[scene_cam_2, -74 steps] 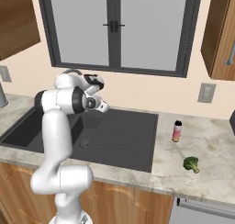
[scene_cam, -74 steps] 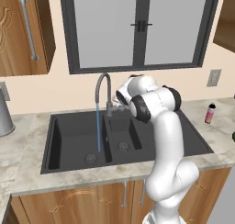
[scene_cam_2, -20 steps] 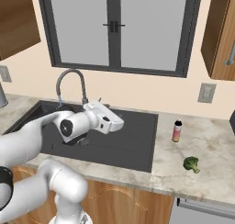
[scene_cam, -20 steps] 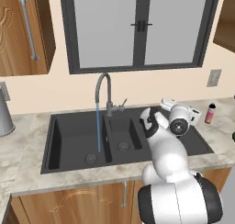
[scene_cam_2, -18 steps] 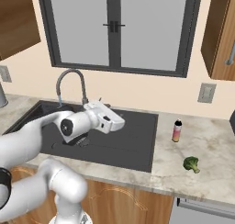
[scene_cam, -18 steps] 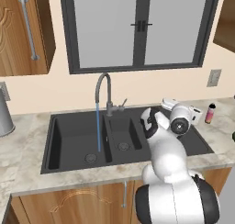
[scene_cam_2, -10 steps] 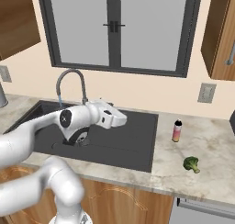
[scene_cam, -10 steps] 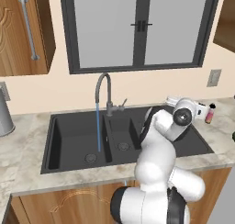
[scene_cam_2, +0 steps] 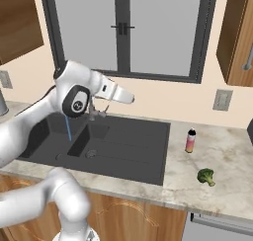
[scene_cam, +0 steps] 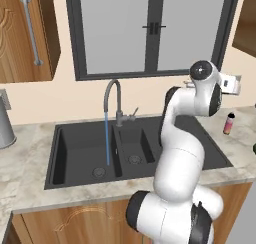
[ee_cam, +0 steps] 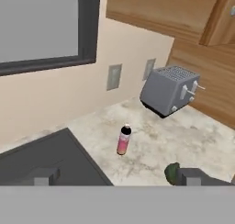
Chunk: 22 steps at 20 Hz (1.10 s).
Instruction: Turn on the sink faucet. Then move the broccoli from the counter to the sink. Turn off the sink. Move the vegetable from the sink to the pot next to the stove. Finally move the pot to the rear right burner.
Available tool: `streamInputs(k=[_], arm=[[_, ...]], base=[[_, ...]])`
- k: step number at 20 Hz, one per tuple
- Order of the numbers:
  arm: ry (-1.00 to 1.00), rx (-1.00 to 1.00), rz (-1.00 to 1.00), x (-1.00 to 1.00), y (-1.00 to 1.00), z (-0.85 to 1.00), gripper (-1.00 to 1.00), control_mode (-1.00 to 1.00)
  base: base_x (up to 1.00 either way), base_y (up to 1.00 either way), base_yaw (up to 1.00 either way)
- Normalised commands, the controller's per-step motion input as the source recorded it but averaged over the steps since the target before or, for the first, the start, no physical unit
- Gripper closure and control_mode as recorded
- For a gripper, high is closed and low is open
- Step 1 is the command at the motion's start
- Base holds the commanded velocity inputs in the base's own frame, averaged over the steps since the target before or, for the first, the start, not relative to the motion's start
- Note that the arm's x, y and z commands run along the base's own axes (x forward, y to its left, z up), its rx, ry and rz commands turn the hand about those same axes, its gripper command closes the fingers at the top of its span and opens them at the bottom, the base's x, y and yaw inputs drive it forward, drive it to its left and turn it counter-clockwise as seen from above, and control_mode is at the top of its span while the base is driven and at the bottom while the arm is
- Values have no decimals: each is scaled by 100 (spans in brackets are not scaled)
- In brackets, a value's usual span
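Water runs from the tall dark sink faucet into the large basin of the charcoal sink. The small green broccoli lies on the marbled counter right of the sink, past a small bottle. My gripper hangs high over the sink's right part, pointing toward that end of the counter. In the hand view the gripper is open, and the broccoli peeks out beside the right fingertip. My gripper holds nothing. The pot and stove are out of view.
A pink bottle with a dark cap stands between sink and broccoli. A grey toaster sits in the far corner under wooden cabinets. Wall outlets are behind the counter. A steel canister stands at the far left.
The arm has swung up and to the right, from low over the sink toward the right end of the counter. Water keeps running. The jaws stay open.
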Motion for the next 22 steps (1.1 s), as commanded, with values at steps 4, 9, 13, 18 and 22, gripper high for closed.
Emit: streamInputs(k=[4,9,13,18,22], arm=[[31,5,-4,-36,-10,56,-100,-100],[17,3,-1,-43,-26,-32,-100,-100],[14,2,-1,-28,-28,-52,-100,-100],[12,0,0,-25,-33,-53,-100,-100],[8,-1,0,-16,-34,-61,-100,-100]], base=[[0,0,0],[0,0,0],[0,0,0],[0,0,0],[0,0,0]])
